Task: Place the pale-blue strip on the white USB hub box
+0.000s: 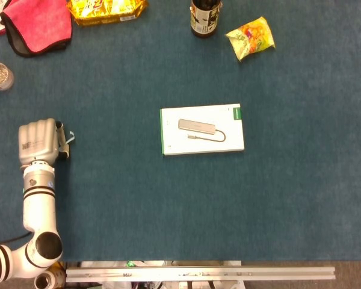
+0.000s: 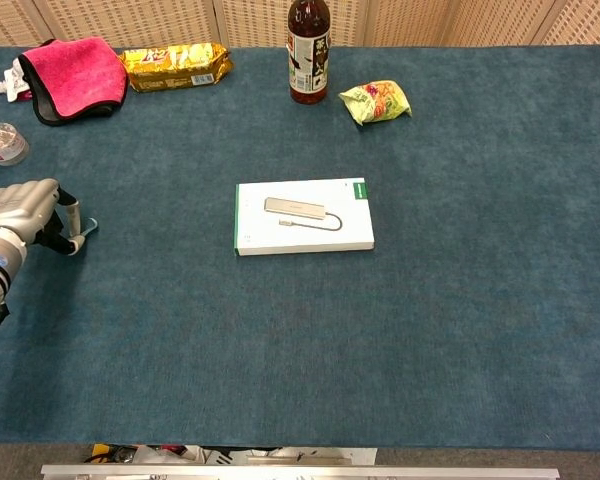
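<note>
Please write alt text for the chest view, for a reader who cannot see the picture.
The robot's left hand pinches a pale-blue strip at the far left of a blue table; a white USB hub box lies flat at the centre. Along the far edge: a pink cloth, a yellow snack pack, a dark bottle.

USB hub box point(image 1: 202, 129) mid-table, hand point(image 1: 38, 141) far left, bottle point(image 1: 205, 17) behind box, snack bag point(image 1: 250, 37) right of bottle
</note>
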Robot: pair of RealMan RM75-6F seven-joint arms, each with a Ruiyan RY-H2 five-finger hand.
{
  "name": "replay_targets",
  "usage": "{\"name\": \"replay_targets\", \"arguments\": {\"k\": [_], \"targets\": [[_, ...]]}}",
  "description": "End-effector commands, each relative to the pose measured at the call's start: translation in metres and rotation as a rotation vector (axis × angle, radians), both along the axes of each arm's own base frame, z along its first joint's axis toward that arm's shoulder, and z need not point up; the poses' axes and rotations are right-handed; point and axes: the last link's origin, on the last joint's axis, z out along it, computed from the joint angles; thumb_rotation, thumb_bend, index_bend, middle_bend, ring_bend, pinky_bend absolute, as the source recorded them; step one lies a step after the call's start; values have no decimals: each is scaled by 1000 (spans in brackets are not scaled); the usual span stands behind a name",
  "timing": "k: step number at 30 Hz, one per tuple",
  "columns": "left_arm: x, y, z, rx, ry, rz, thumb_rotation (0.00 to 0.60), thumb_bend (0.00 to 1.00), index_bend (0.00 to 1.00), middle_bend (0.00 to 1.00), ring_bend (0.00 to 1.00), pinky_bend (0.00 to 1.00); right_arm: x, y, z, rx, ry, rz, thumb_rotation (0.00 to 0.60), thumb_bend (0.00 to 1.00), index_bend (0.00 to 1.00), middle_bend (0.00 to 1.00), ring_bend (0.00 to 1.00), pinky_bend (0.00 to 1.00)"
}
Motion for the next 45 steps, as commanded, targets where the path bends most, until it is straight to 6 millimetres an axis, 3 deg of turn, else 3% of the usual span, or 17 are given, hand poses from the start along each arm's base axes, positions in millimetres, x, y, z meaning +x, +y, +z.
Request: {"name": "replay_targets", "arguments": {"k": [1,8,16,24,30,45], "targets": [[2,0,3,2,-3,-18,590,379,614,999,1000,1000,1,0,0,-1,0,1,506,260,265,447,380,406],[18,5,15,-6,-12,-120,590,379,614,999,1000,1000,3,-1,-1,0,2,8,504,260,265,448,380,406],[64,8,16,-43,-18,-363,592,379,609,999,1000,1000,8,-3,-3,5,4,21,504,261,265,447,380,406],[107,9,-6,-113,22,-603,597,379,604,999,1000,1000,13,-3,-6,10,6,29,504,260,264,447,381,406],[130,6,-29,-167,99,-753,600,379,605,999,1000,1000,14,0,-6,9,8,24,505,260,265,447,380,406],[157,18,-67,-124,327,-928,600,379,605,999,1000,1000,15,0,-8,14,8,24,505,260,265,447,380,406]]}}
